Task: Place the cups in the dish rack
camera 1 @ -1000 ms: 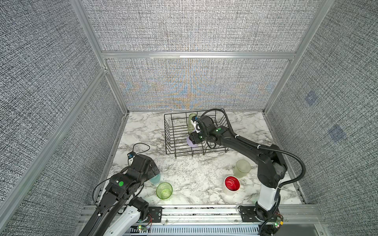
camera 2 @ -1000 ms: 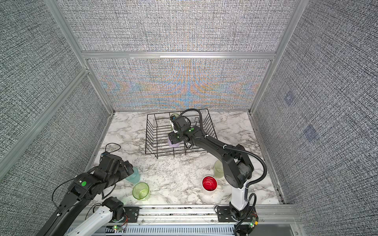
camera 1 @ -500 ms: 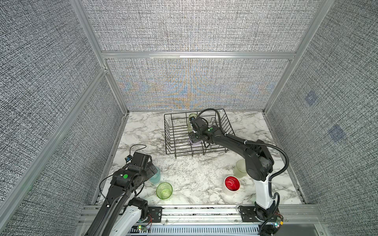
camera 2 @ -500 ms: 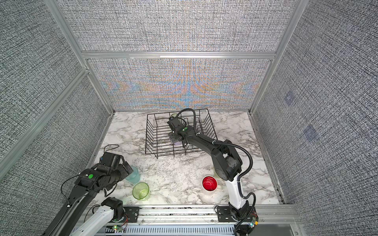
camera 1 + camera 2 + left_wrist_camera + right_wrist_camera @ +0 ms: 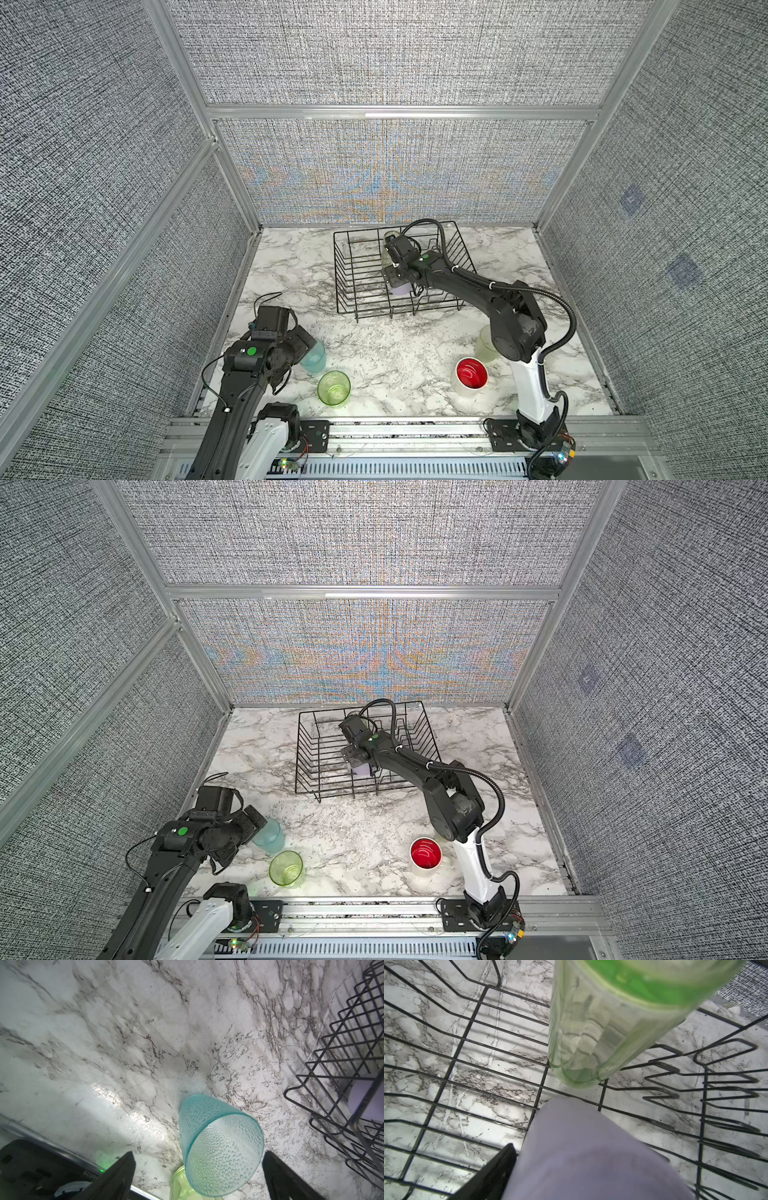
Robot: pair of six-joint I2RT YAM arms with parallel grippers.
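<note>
The black wire dish rack stands at the back of the marble table. Inside it a tall clear green cup stands upright. My right gripper reaches into the rack with the lilac cup between its jaws. One finger lies close against the cup's side and the other is hidden. My left gripper is open, its fingers either side of the light blue cup with gaps.
A short clear green cup stands just in front of the blue one. A white cup with a red inside and a frosted pale cup stand at the front right beside the right arm's base.
The right arm's elbow has swung left while its gripper stayed in the rack with the lilac cup. The left arm has shifted slightly at the light blue cup.
</note>
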